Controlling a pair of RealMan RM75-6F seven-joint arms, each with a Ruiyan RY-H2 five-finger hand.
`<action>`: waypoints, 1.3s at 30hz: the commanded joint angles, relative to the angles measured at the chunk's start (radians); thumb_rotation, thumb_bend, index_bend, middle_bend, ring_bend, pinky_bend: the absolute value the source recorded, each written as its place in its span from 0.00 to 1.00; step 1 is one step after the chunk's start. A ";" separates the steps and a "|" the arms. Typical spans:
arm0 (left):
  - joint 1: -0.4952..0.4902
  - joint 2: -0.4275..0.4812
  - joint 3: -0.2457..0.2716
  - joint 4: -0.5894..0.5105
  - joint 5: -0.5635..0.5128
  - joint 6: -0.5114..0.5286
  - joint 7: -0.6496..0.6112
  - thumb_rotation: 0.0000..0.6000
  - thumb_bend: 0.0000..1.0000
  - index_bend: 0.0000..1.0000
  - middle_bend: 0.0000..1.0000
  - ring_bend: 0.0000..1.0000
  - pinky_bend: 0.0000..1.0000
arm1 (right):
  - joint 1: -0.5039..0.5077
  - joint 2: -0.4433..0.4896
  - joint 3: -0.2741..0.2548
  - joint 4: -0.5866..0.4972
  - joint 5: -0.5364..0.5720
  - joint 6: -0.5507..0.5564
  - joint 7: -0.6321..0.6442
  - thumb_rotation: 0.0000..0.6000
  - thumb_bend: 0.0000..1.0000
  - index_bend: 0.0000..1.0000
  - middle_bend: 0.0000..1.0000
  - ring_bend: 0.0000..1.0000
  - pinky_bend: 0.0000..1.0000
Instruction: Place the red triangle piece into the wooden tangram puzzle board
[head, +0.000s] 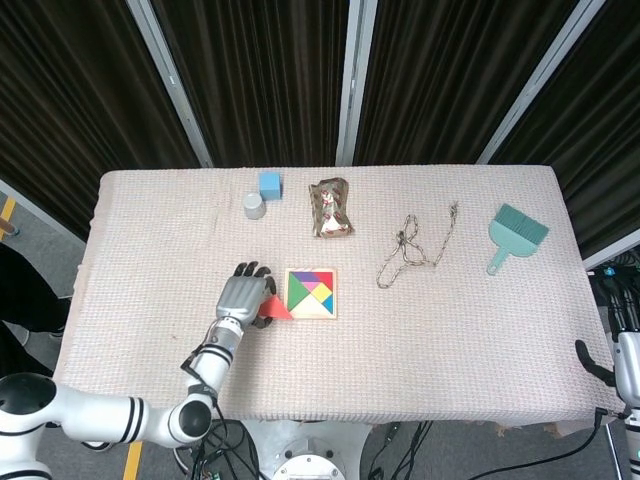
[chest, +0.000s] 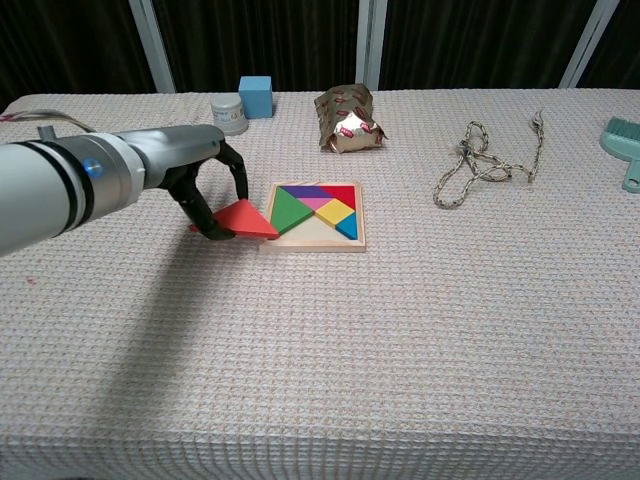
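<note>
I held the red triangle piece (chest: 243, 219), a flat, smooth wedge, pinched in the dark fingers (chest: 200, 205) of my left hand (head: 243, 296), with its tip just at the left edge of the wooden tangram puzzle board (chest: 312, 243). From the chest view I could not tell whether the piece touched the board or hung just above the table. The board was a pale square frame, partly filled with coloured flat shapes: green, purple, pink, red, yellow and blue, with bare wood showing along its near side. Everything lay on the table (head: 450, 330), covered in a beige cloth with a waffle weave. Far from the board stood a small grey cylinder (head: 254, 206) and a blue cube (head: 269, 183) close together, and to their right a crumpled shiny wrapper (head: 331, 208). Further right lay a loosely looped braided rope (head: 410, 250), and beyond it a teal plastic brush (head: 512, 234). My right hand (head: 621, 345) was off the table's right edge; I cannot tell how its fingers lay.
</note>
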 joint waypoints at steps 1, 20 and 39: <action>-0.029 -0.037 -0.029 0.031 -0.048 0.005 0.021 1.00 0.30 0.48 0.16 0.00 0.00 | -0.001 -0.001 0.001 0.002 -0.002 0.003 0.002 1.00 0.23 0.00 0.00 0.00 0.00; -0.100 -0.156 -0.099 0.124 -0.130 0.033 0.044 1.00 0.31 0.50 0.17 0.00 0.00 | -0.015 -0.013 0.013 0.031 -0.020 0.053 0.040 1.00 0.23 0.00 0.00 0.00 0.00; -0.143 -0.213 -0.130 0.198 -0.135 0.021 0.062 1.00 0.32 0.51 0.17 0.00 0.00 | -0.025 -0.010 0.021 0.045 -0.027 0.079 0.067 1.00 0.23 0.00 0.00 0.00 0.00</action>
